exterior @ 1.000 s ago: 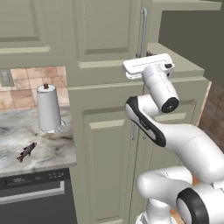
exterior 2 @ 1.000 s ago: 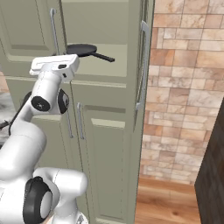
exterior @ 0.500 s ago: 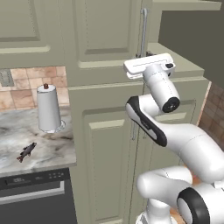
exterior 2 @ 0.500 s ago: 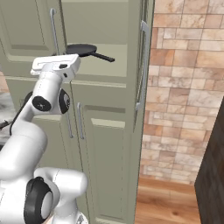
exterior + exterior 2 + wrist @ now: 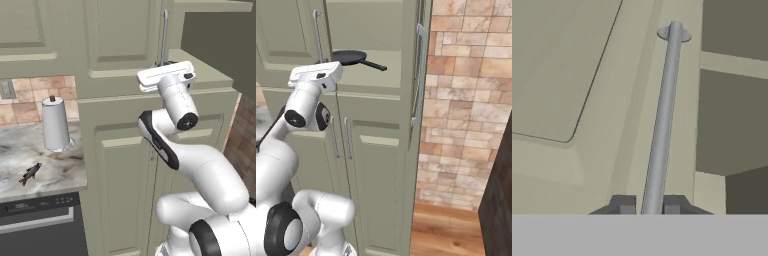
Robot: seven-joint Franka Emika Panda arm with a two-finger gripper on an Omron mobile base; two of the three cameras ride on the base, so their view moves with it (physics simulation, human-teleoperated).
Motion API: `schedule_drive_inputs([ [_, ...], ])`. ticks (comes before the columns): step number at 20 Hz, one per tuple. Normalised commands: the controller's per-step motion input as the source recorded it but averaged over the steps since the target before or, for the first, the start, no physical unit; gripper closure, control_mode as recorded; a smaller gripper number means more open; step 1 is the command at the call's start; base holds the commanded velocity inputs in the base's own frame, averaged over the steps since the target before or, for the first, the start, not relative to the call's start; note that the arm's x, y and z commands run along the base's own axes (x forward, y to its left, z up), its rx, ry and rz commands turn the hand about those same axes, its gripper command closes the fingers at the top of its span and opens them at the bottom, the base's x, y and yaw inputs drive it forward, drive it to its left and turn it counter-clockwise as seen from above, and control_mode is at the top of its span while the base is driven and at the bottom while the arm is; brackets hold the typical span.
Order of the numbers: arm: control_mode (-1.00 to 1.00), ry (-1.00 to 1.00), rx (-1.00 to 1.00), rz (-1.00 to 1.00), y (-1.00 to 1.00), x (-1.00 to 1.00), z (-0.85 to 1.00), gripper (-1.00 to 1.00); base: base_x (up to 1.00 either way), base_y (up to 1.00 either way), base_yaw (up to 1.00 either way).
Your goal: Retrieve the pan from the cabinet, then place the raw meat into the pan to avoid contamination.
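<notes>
My gripper (image 5: 649, 206) is closed around the lower end of the long silver bar handle (image 5: 662, 120) of the cabinet (image 5: 125, 45), one finger (image 5: 623, 204) on each side of the bar and pressed against it. The pan (image 5: 350, 57) sits on a shelf inside the cabinet in the open upper right half, its handle pointing right. The raw meat (image 5: 30, 173) lies near the front edge of the marble counter (image 5: 55, 170), with the paper-towel roll (image 5: 56, 125) standing behind it near the counter's back right corner.

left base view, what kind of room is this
A home kitchen, most likely. A tall sage-green cabinet stands beside a marble counter with a paper-towel roll on it, and a dishwasher sits below the counter. A frying pan rests on the cabinet's shelf.
</notes>
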Motion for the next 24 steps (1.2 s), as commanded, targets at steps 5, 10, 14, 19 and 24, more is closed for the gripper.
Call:
schedule_drive_inputs([
  [5,-1.00,0.01,-0.03,-0.10,0.39,0.12,-0.14,1.00,0.00,0.00,0.00],
  [10,-1.00,0.03,0.00,-0.03,0.12,0.16,-0.03,1.00,0.00,0.00,0.00],
  [14,-1.00,0.02,0.00,0.00,0.00,0.15,0.00,1.00,0.00,0.00,0.00],
  [19,-1.00,0.06,0.00,0.00,-0.01,0.10,0.00,1.00,0.00,0.00,0.00],
  [24,-1.00,0.10,0.00,0.00,0.00,0.02,0.00,1.00,0.00,0.00,0.00],
])
